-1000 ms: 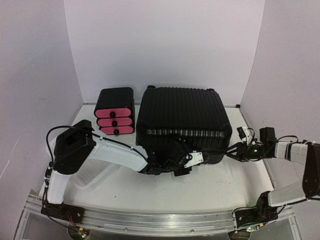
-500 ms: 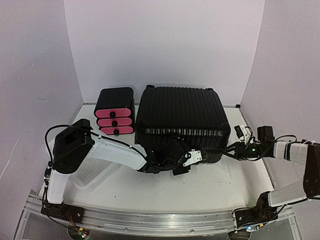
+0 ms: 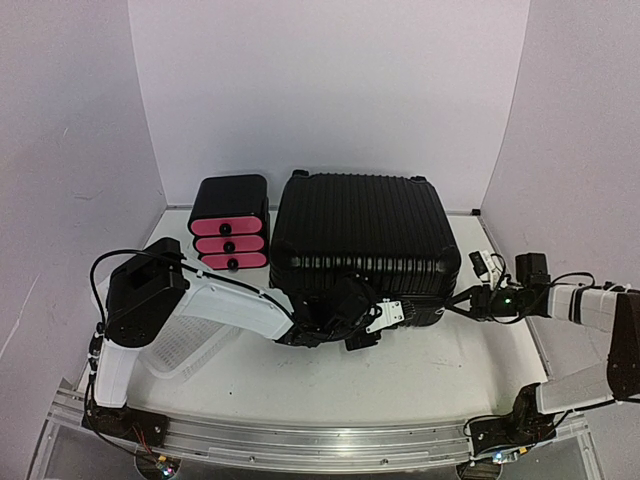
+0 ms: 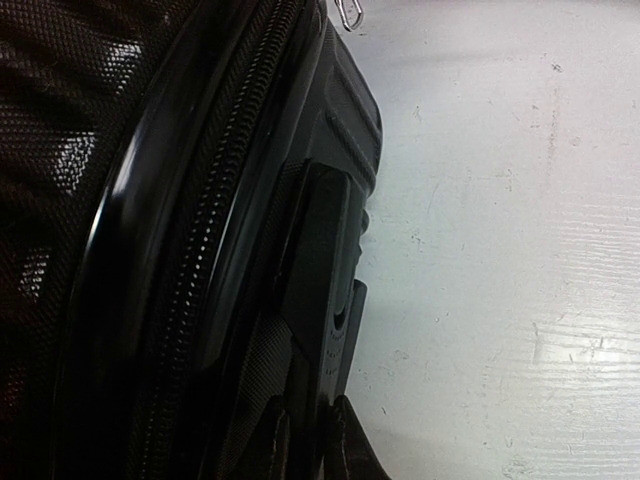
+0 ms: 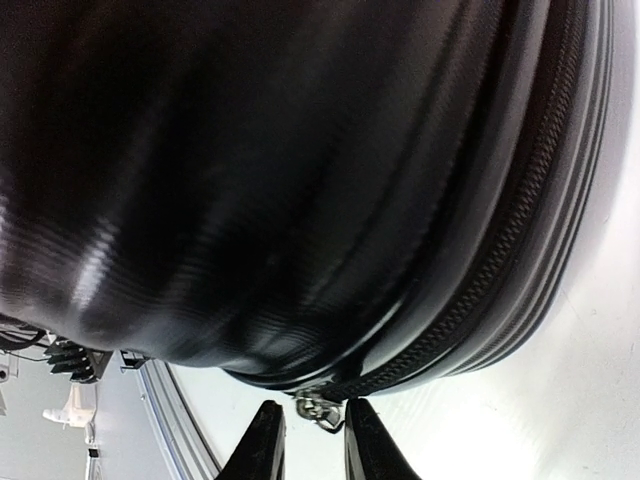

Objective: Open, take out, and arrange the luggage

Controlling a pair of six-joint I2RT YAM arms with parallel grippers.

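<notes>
- Top external view: a large black ribbed hard-shell suitcase [image 3: 365,235] lay flat and zipped shut at the back centre of the white tabletop [image 3: 430,370].
- A small black box with three pink drawers [image 3: 230,228] stood just beside its left side.
- A white mesh plastic basket [image 3: 190,350] sat at front left, partly under the left arm.
- The left gripper [image 3: 352,318] pressed against the suitcase's near edge; the right gripper [image 3: 458,298] met its near right corner.
- Left wrist view: the suitcase [image 4: 150,200] filled the left half, its zipper track [image 4: 200,280] running lengthwise.
- The left gripper [image 4: 310,452] had its jaws drawn nearly together, a thin black edge of the case pinched between them.
- Right wrist view: the suitcase shell [image 5: 250,150] loomed above the zipper seam [image 5: 480,300].
- The right gripper [image 5: 315,445] had its jaws a little apart, flanking a small metal zip pull [image 5: 320,408]; contact could not be told.
</notes>
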